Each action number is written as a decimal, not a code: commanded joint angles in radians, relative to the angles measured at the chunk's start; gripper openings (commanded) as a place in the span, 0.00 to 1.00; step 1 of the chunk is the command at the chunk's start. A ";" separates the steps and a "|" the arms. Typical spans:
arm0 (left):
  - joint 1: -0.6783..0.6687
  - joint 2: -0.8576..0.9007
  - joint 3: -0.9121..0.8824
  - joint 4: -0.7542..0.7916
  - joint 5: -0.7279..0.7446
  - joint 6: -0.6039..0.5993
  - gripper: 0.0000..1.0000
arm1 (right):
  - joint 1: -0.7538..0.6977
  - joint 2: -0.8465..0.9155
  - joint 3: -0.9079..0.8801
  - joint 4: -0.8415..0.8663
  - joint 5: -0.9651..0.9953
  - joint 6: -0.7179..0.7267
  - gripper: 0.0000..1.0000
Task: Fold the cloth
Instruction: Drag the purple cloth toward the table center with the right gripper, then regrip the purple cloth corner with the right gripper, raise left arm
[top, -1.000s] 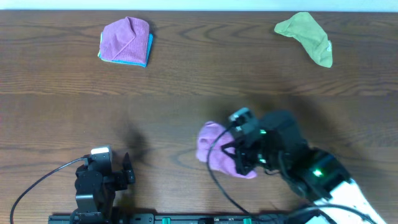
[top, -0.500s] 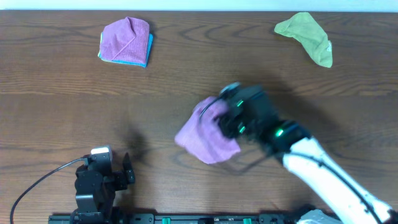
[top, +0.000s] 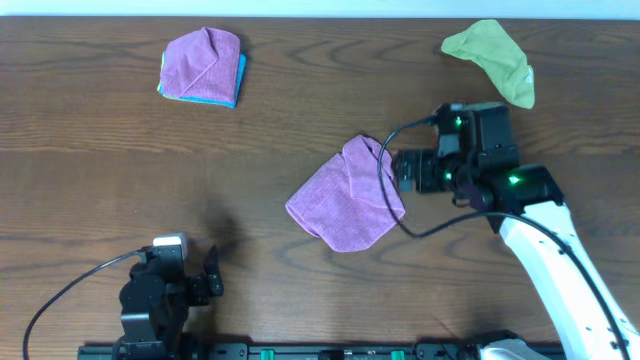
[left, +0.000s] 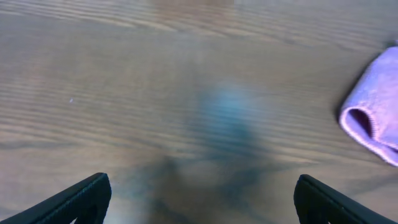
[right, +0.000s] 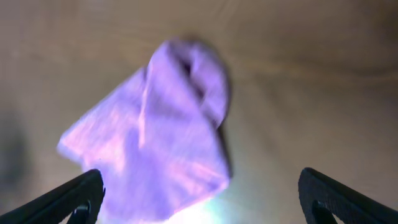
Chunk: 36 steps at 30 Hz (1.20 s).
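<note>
The cloth is purple and lies loosely spread on the wooden table near the middle, with a raised fold along its right side. In the right wrist view the cloth is blurred and lies below and ahead of the fingers. My right gripper is open at the cloth's right edge, with nothing between its fingers. My left gripper rests open and empty at the front left, well apart from the cloth. The left wrist view catches only a rolled hem of the cloth at the far right.
A folded purple cloth on a blue one sits at the back left. A lime-green cloth lies crumpled at the back right. The rail along the front edge holds both arm bases.
My right gripper went from shut on the cloth to open and let it go, then drew back to the right and farther up the table. The cloth now lies spread out. The left arm stayed put.
</note>
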 joint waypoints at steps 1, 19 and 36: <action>-0.004 -0.006 0.001 0.028 0.117 -0.048 0.95 | 0.006 -0.013 0.000 -0.042 -0.099 -0.097 0.99; -0.004 0.598 0.445 -0.071 0.402 -0.358 0.95 | 0.249 0.219 -0.055 0.036 0.154 -0.262 0.95; -0.004 0.839 0.494 0.020 0.552 -0.553 0.95 | 0.292 0.365 -0.055 0.201 0.190 -0.275 0.82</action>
